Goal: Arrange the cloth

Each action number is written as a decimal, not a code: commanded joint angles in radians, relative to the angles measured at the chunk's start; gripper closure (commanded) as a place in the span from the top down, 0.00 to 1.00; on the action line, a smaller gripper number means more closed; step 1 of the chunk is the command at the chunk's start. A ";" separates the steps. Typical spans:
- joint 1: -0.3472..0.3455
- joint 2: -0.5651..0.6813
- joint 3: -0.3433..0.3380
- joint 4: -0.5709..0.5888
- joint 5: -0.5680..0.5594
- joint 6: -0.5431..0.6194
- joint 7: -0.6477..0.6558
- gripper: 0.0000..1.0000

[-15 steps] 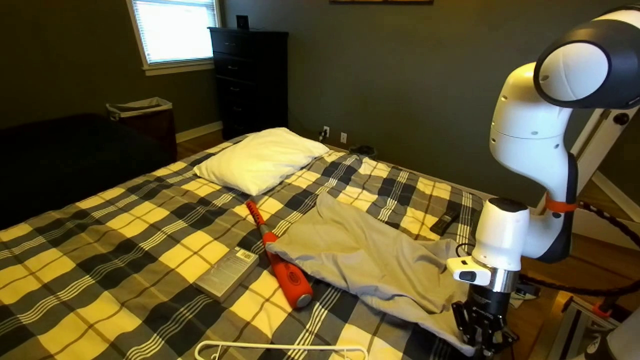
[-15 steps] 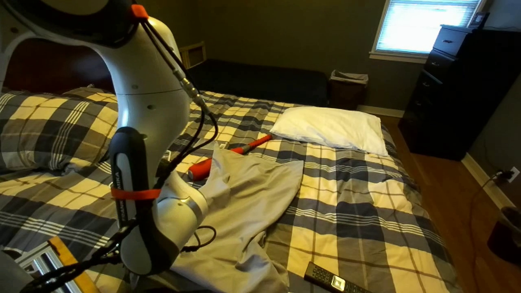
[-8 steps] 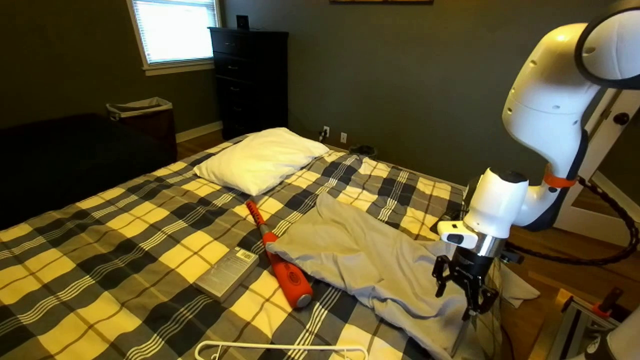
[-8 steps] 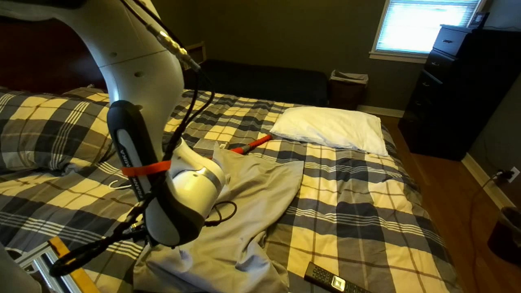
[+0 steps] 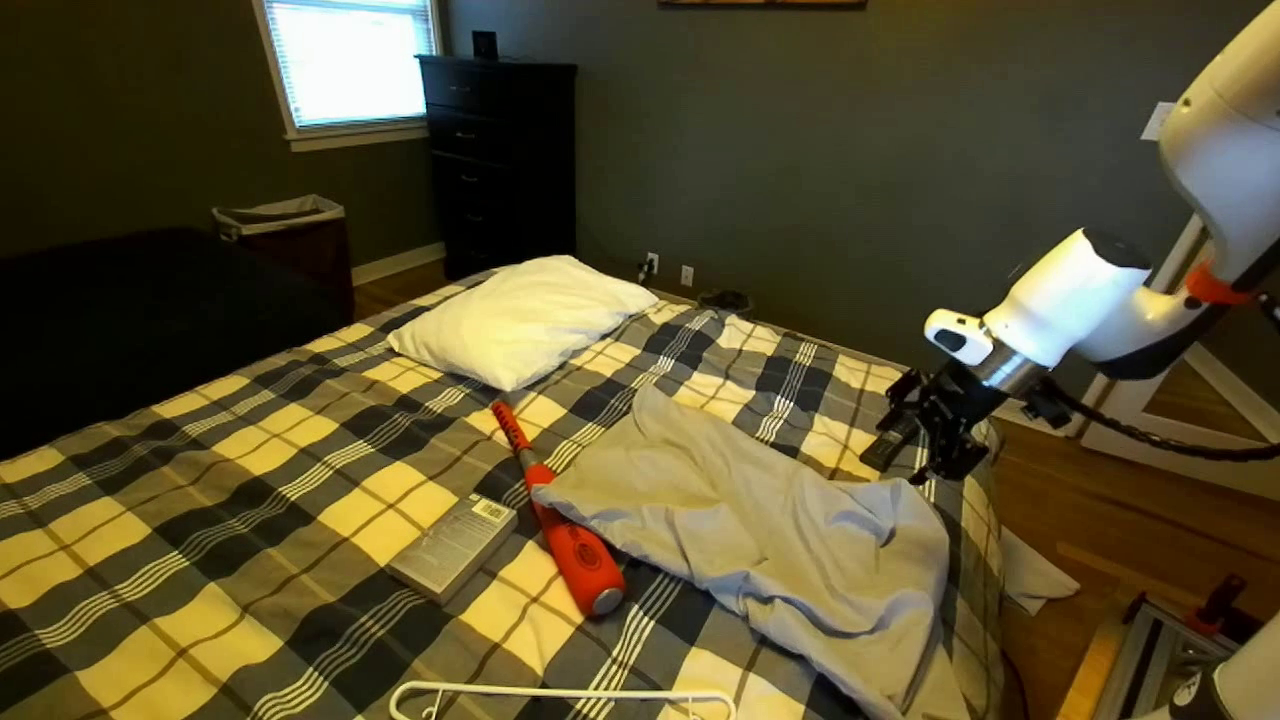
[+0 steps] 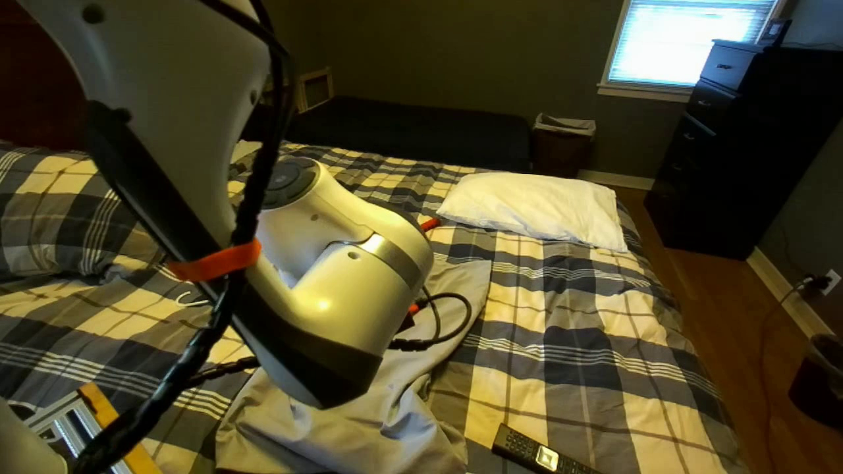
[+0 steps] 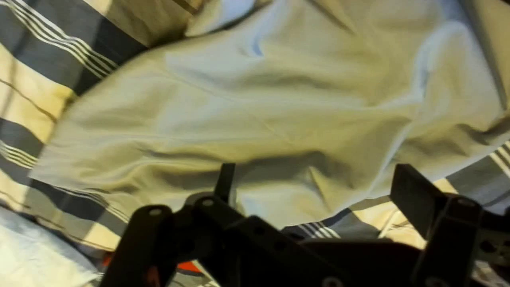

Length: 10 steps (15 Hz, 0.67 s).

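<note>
The cloth, a wrinkled pale grey sheet, lies spread at an angle on the plaid bed. In an exterior view one of its corners overlaps a red bat, and its near end reaches the bed's edge. The arm hides part of the cloth in an exterior view. My gripper hangs tilted above the bed's edge, apart from the cloth. In the wrist view the gripper stands open, its fingers wide apart with nothing held, and the cloth fills most of the picture below.
The red bat and a grey box lie beside the cloth. A white pillow is farther back, a white hanger at the front. A black remote rests near the bed's edge, by the gripper in an exterior view.
My gripper has opened at the cloth's near end and let it go. It has risen, backed off and tilted. The cloth's near end now lies loose; the rest of it has stayed put.
</note>
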State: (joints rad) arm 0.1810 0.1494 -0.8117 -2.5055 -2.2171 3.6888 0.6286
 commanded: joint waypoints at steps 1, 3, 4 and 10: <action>-0.015 -0.017 -0.019 0.005 0.000 0.000 0.001 1.00; -0.029 -0.035 -0.031 0.005 0.000 0.000 0.003 1.00; -0.040 -0.012 -0.032 0.025 0.024 0.015 0.007 1.00; -0.122 0.282 -0.067 0.232 -0.042 0.172 0.040 1.00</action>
State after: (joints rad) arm 0.1060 0.2437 -0.8827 -2.4038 -2.2378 3.7200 0.6663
